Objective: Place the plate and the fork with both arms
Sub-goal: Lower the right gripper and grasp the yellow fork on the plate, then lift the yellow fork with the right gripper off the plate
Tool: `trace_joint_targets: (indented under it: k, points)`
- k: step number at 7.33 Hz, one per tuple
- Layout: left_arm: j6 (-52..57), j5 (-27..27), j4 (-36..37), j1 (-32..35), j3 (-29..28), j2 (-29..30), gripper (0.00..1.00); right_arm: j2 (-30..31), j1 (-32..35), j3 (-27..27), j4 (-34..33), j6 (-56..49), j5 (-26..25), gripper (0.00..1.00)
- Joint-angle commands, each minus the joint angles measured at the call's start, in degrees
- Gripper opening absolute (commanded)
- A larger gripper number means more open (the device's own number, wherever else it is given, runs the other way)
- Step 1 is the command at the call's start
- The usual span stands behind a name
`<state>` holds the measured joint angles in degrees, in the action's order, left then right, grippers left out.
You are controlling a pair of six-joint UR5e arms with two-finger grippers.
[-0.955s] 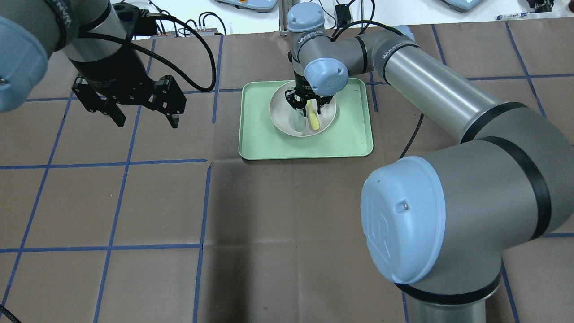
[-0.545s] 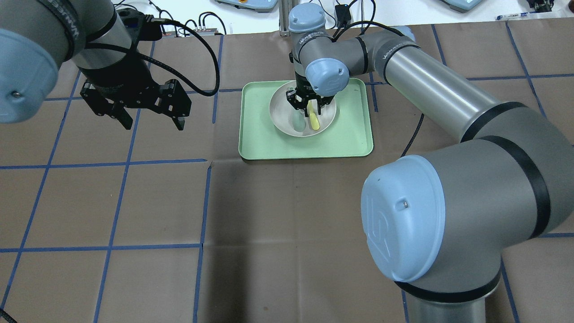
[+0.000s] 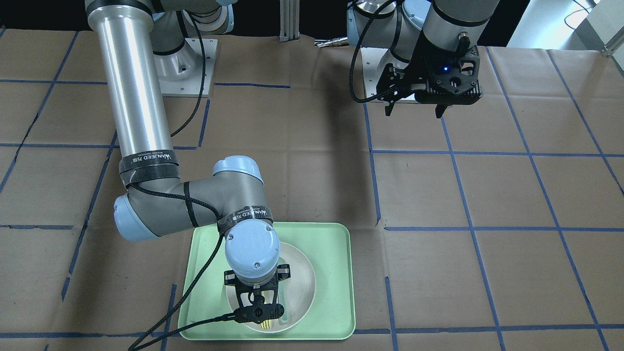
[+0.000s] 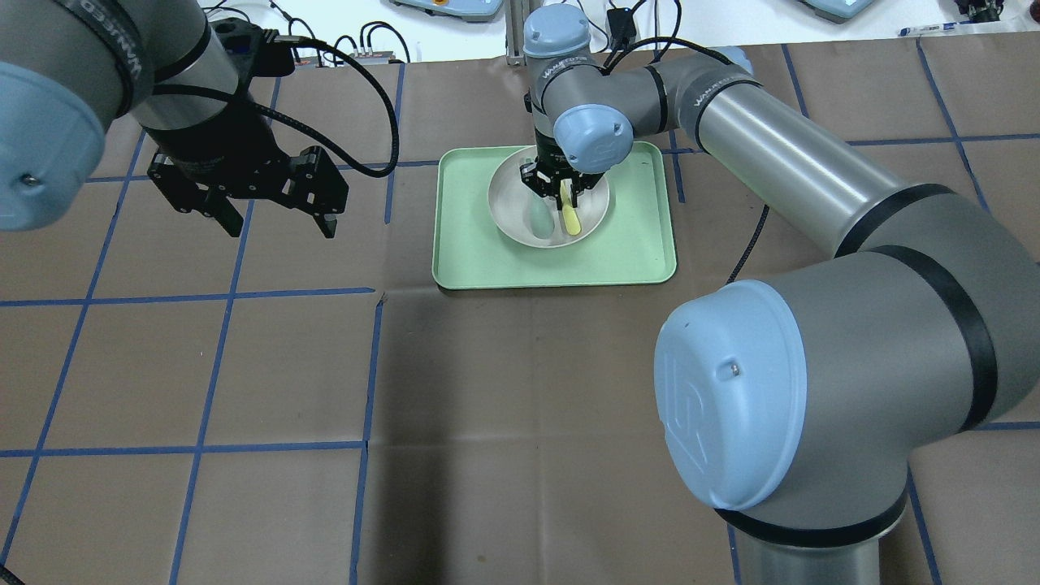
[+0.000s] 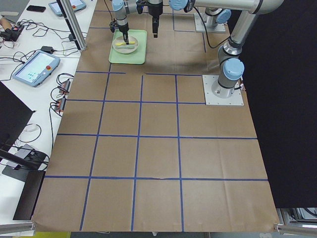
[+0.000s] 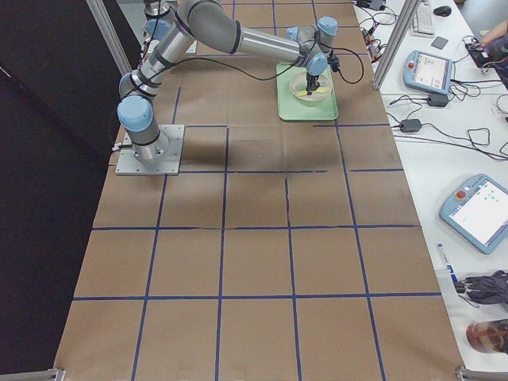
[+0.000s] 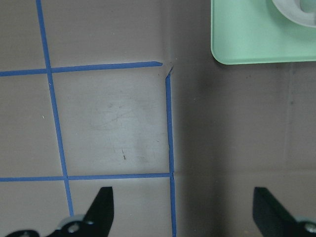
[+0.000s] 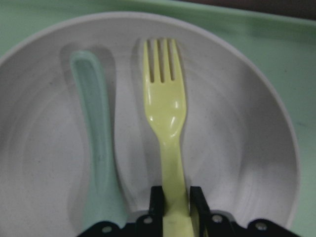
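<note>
Has the fork point(image 8: 165, 113) by its handle between the right gripper's still-closing fingers, seemingly not yet clear of the plate point(image 8: 247, 148) on the green tray point(image 4: 634, 244); hangs the left gripper point(image 4: 282, 227) wide, empty, well apart, with both placements left to do.

pale-yellow fork point(image 8: 165, 108), off-white plate point(image 8: 237, 148), mint-green tray point(image 4: 634, 244)

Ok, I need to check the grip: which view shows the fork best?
The right wrist view: the fork is close up, its handle between the right claw's still-closing fingers. Overhead shows a yellow stub; front, only tines; sides, a speck.
</note>
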<state>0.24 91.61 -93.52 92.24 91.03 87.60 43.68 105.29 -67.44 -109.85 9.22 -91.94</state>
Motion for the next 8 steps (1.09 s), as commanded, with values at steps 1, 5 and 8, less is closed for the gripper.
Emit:
trace_joint_targets:
  k: [1,5,8]
  points:
    - [-0.1,0.0,-0.6,-0.3,0.3,-1.1,1.00,0.0,0.0,0.0,0.1,0.0,0.1,0.06]
    - [0.0,-0.6,0.3,-3.3,4.9,-4.5,1.00,0.2,0.3,0.3,0.1,1.4,0.1,0.00]
    - [0.0,-0.1,0.3,-5.1,5.0,-5.2,1.00,1.5,0.3,1.0,3.9,1.6,0.5,0.00]
